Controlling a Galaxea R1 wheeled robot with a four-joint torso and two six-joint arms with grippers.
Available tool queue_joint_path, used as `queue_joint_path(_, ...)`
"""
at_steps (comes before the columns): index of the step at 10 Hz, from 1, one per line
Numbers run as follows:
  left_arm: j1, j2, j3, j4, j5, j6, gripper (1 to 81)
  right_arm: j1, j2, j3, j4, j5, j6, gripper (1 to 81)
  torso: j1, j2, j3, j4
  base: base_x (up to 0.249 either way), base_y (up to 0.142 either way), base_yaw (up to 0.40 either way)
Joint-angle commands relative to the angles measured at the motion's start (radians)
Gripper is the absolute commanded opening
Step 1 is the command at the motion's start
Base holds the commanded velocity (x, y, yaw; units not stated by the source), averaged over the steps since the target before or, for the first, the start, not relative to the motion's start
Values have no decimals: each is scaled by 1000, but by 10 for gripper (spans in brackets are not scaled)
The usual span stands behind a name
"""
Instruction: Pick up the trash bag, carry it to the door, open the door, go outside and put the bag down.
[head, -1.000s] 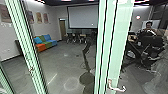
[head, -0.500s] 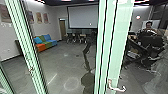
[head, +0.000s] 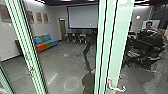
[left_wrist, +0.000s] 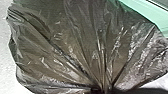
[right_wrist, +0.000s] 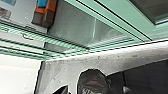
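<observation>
In the left wrist view the dark, glossy trash bag (left_wrist: 75, 50) hangs large, its creases drawn together to a tight knot where my left gripper (left_wrist: 100, 89) is shut on it. The bag (head: 87, 81) may be the dark round shape low in the head view, though glass and reflections leave this uncertain. A dark crumpled rounded bag shape (right_wrist: 92, 81) shows in the right wrist view. Green door frames stand in the head view: a broad one (head: 117, 45) with a lever handle (head: 116, 87), and a slanted one (head: 25, 45) to the left.
Beyond the glass lies a room with a grey floor (head: 60, 65), a blue, green and orange sofa (head: 46, 42) and a projection screen (head: 82, 17). A person (head: 149, 26) is at the right among dark equipment. In the right wrist view a pale sill (right_wrist: 100, 53) runs under the frames.
The head view has kept its framing. Dark jointed shapes in the glass at right have shifted, and the dark round shape low in the middle has moved slightly right.
</observation>
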Motion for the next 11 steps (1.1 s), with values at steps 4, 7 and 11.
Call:
queue_joint_path(4, -69, 2, -15, -6, 54, 2, 10, 391, -211, 171, 169, -142, -5, 811, 0, 0, 0, 0, 0, 0, 0)
queue_joint_path(7, -69, 13, -38, -8, 54, 2, 10, 619, -265, 168, 318, -282, -5, 811, 0, 0, 0, 0, 0, 0, 0)
queue_joint_path(11, -69, 27, -68, -8, 54, 1, 10, 851, -225, 65, 494, -458, 4, 811, 1, 0, 0, 0, 0, 0, 0)
